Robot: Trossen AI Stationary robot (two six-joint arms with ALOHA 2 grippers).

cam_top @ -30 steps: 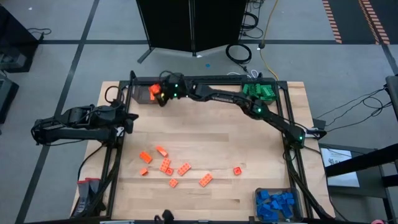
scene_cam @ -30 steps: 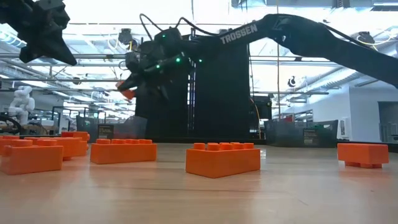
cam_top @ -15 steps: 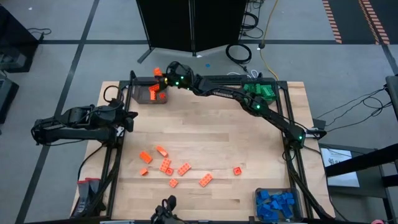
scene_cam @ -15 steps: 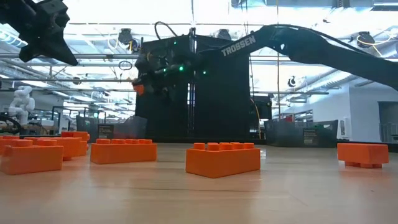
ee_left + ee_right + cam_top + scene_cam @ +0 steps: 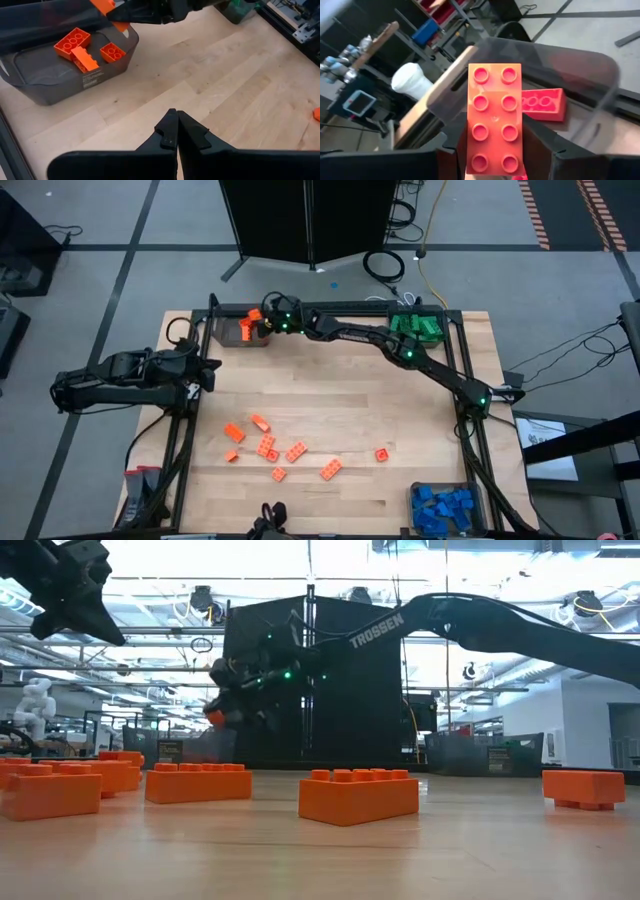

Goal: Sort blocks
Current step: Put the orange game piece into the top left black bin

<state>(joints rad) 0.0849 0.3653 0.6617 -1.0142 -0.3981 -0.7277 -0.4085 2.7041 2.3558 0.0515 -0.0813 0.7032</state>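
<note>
My right tool [image 5: 258, 321] reaches across the far side of the wooden worktop [image 5: 400, 410] and hangs above the clear grey rectangular bin [image 5: 236, 330] at the far left corner; its fingers are clamped on an oblong orange studded plastic brick [image 5: 495, 120], eight studs facing my wrist camera, the bin's rim just beyond it; in the low view the brick [image 5: 214, 716] sits above the bin's height. Three more orange bricks [image 5: 72, 41] lie inside that bin, close together on its floor. My left tool [image 5: 176, 131] waits at the left edge of the worktop, its two dark fingers pressed together on nothing. Loose orange bricks [image 5: 296, 451] are scattered near the front middle of the worktop, one single [image 5: 381, 454] set apart to the right; green bricks [image 5: 418, 327] fill a bin at the far right corner; blue bricks [image 5: 443, 508] fill another at the near right corner.
</note>
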